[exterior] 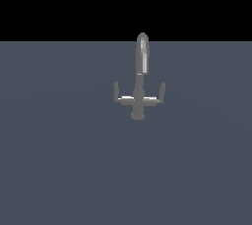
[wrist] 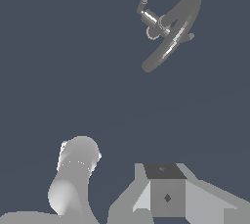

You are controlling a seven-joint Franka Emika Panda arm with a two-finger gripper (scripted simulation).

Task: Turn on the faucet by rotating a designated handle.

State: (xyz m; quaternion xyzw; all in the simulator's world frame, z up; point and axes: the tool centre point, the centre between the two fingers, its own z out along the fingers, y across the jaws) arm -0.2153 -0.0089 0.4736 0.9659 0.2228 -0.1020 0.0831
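My claw shows only its body in the wrist view, so I cannot tell if it is open or closed. The faucet stands well apart from it, on the flat floor. The handle sticks out sideways toward the exterior view's left, tip up. I must reach far.

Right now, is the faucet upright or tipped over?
Upright. In the exterior view the faucet stands on its round base, spout rising straight above the crossbar, both lever tips pointing up. No gripper touches it.
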